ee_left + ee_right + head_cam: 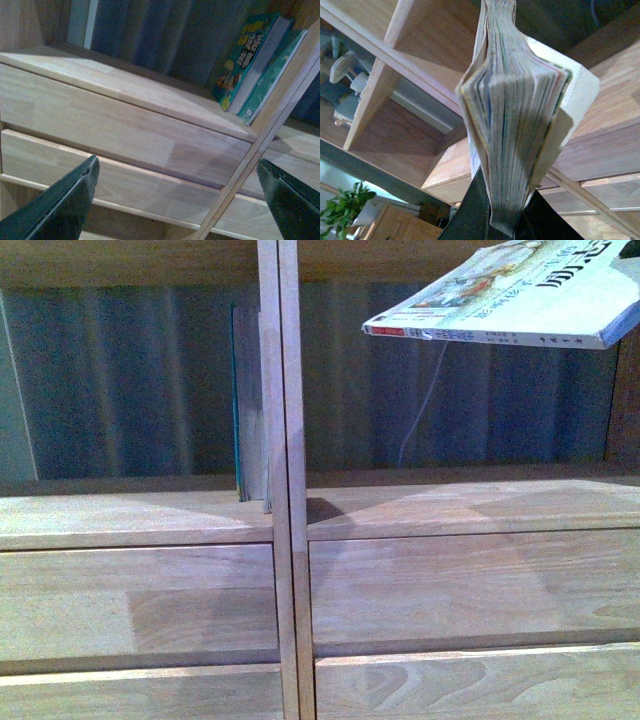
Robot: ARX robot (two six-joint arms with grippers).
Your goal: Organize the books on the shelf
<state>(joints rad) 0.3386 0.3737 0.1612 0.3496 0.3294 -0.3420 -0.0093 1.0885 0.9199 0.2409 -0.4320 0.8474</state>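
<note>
Right gripper [505, 220] is clamping the white paperback [520, 290], holding it tilted in front of the shelf [285, 540]. Left gripper [177, 167] is hovering, jaws spread, empty.

Wooden shelf [115, 85] beyond the wide-spread left gripper [177, 167]
A thick teal book [245, 57] and a thinner teal book [274, 75] lean together against the upright divider [260, 135], above 2 drawer fronts [100, 120].
</note>
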